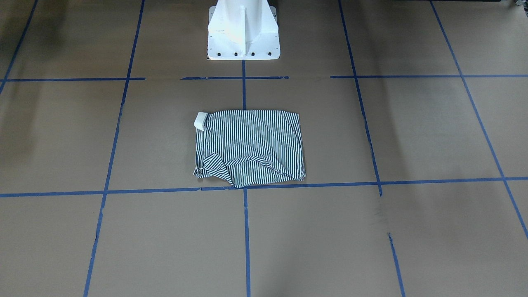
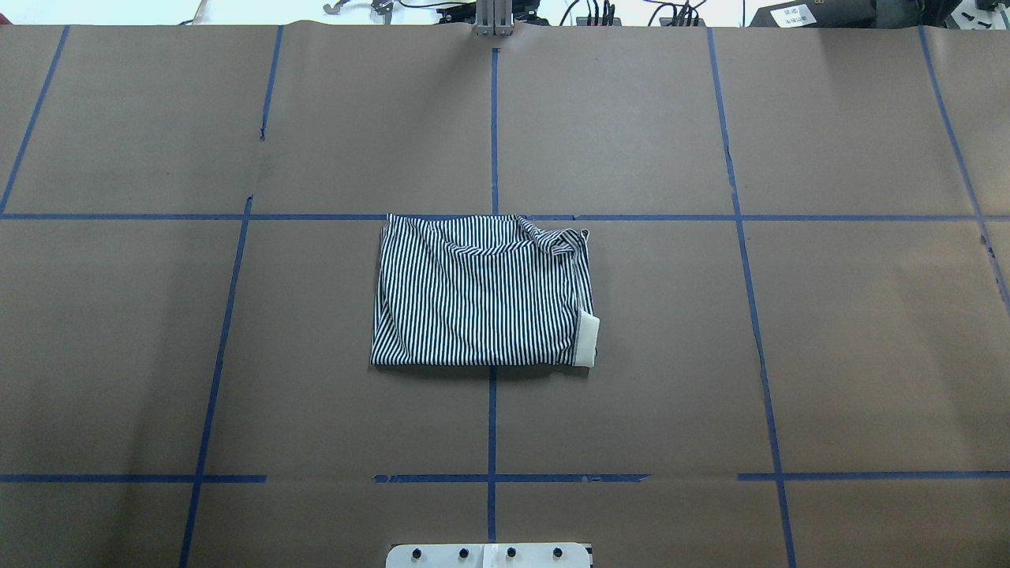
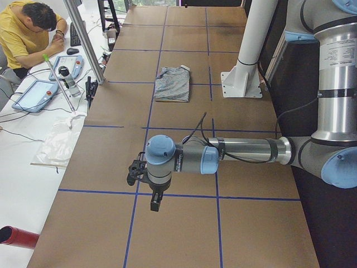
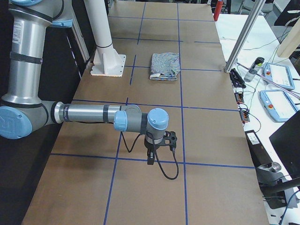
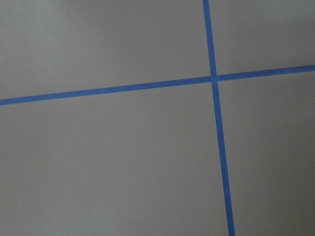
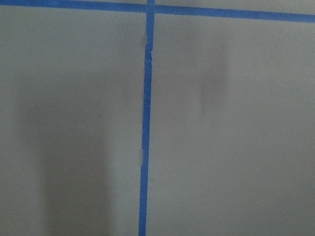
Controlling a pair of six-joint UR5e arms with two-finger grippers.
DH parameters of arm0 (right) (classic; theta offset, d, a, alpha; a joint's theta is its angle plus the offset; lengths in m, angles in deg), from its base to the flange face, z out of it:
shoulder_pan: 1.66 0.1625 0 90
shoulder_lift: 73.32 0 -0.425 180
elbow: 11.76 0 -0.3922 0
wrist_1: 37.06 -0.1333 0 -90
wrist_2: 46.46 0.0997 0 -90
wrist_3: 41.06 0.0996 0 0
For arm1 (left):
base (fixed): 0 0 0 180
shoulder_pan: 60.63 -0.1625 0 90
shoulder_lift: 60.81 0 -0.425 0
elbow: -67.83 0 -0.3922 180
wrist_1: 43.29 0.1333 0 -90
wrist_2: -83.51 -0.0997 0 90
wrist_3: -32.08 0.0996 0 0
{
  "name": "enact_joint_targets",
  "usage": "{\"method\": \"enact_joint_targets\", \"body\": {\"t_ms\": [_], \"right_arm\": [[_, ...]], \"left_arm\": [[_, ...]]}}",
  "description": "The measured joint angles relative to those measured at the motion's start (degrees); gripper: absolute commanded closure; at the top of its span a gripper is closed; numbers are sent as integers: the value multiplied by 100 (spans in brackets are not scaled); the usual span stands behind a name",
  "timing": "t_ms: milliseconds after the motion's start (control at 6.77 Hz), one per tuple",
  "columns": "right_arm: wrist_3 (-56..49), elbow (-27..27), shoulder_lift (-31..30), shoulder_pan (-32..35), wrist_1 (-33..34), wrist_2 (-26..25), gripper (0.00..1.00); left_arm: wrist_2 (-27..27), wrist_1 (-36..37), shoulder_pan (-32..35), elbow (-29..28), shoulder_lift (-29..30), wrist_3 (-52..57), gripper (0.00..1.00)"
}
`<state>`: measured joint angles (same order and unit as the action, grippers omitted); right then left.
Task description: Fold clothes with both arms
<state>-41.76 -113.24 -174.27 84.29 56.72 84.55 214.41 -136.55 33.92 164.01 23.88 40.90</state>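
The striped polo shirt point(image 1: 251, 146) lies folded into a rough rectangle at the table's middle, with the cream collar point(image 1: 201, 120) sticking out at one corner. It also shows in the overhead view point(image 2: 481, 292) and both side views point(image 3: 172, 84) point(image 4: 165, 65). Both arms are far from it, out near the table's ends. The left gripper point(image 3: 155, 202) and the right gripper point(image 4: 151, 158) point down above bare paper; I cannot tell whether they are open or shut. Both wrist views show only brown paper and blue tape.
The white pedestal point(image 1: 242, 31) stands at the robot side of the shirt. Blue tape lines point(image 2: 492, 418) grid the brown table. A seated operator point(image 3: 28, 33), teach pendants point(image 3: 36, 95) point(image 4: 274, 101), a metal post point(image 3: 83, 39) and a red cylinder point(image 3: 17, 237) are beyond the far edge.
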Motion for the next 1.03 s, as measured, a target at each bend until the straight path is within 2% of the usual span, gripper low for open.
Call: {"method": "enact_joint_targets", "body": {"t_ms": [1034], "right_arm": [[-8, 10, -43, 0, 9, 91, 0]], "left_arm": [[-20, -14, -15, -3, -55, 5, 0]]}}
